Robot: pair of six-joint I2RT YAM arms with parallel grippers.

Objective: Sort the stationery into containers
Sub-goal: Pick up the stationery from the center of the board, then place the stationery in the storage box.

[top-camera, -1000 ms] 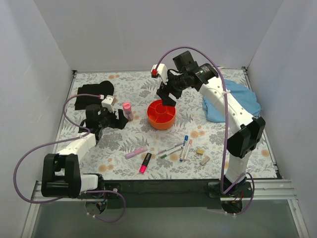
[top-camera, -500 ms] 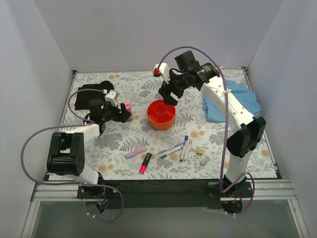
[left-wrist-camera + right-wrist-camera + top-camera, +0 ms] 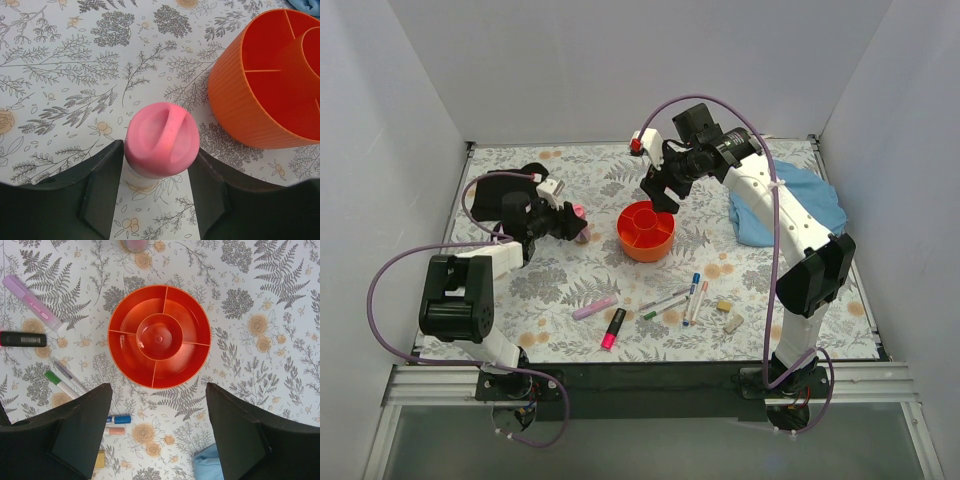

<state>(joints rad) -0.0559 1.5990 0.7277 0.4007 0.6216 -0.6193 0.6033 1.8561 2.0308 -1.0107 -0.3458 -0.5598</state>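
Step in hand: pickup of the bottle [image 3: 161,140], which stands upright on the tabletop [image 3: 75,75] just beside the tray [image 3: 235,110]. The left jaws press its cap from both sides, gripping it, and it does not look lifted yet. The right jaws hang wide open and empty above the tray. Next, we judge, comes a straight lift to clear the tray wall, a short carry over one compartment and a low release; the pens [image 3: 680,298] lie unsorted on the near tabletop.
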